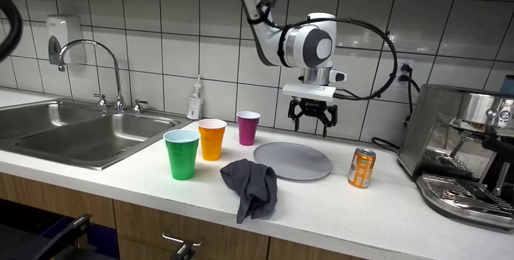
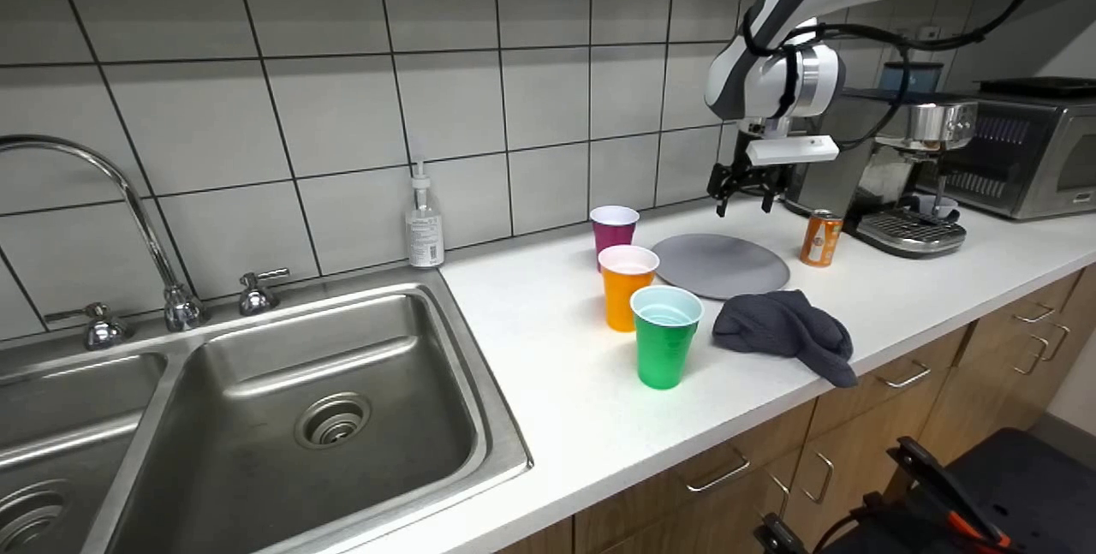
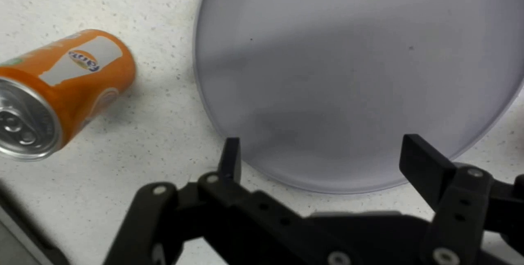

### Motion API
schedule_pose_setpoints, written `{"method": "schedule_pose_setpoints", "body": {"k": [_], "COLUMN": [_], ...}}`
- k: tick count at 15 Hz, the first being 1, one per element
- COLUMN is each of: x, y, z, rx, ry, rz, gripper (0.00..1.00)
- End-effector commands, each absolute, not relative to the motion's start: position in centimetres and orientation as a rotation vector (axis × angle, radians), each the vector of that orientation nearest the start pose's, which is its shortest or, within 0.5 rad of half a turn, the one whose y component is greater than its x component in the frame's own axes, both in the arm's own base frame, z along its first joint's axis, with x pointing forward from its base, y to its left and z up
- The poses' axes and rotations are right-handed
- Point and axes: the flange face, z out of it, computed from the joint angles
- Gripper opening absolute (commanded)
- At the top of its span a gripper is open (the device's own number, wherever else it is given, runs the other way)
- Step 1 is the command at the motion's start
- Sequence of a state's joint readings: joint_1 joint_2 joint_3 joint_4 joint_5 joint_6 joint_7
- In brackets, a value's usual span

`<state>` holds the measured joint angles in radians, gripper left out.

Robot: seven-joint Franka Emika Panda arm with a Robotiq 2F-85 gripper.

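Note:
My gripper (image 1: pixel 310 129) is open and empty, with its fingers pointing down above the counter. It is nearest to the flat grey plate (image 1: pixel 293 161), over its wall-side edge. In the wrist view my spread fingertips (image 3: pixel 321 146) show over the rim of the plate (image 3: pixel 356 72), with nothing between them. An orange soda can (image 1: pixel 362 168) stands upright beside the plate; it also shows in the wrist view (image 3: pixel 82 72). A dark grey cloth (image 1: pixel 253 187) lies crumpled by the counter's front edge. Green (image 1: pixel 182 157), orange (image 1: pixel 213 141) and magenta (image 1: pixel 248 129) cups stand upright between sink and plate.
A steel double sink (image 2: pixel 501 443) with a tall curved faucet (image 1: pixel 116 71) is set in the counter. A soap bottle (image 1: pixel 194 101) stands against the tiled wall. A coffee machine (image 1: pixel 433 131) stands beyond the can, with a microwave oven (image 2: pixel 1040 151) past it.

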<state>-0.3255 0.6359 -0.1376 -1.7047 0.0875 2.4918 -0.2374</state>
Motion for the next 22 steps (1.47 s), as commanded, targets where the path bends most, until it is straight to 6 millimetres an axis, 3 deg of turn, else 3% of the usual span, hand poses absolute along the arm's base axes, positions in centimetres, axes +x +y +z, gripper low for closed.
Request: {"method": "schedule_pose_setpoints", "body": {"k": [1, 13, 22], "x": [61.6, 61.9, 63.6], "y": [-27.5, -20.7, -17.6], "z": [25.3, 25.7, 26.5], "rx": [-3.183, -3.136, -3.104], "ry": [0.363, 0.242, 0.166], "rz": [-0.263, -0.323, -0.375], "gripper": [1.0, 1.0, 1.0]}}
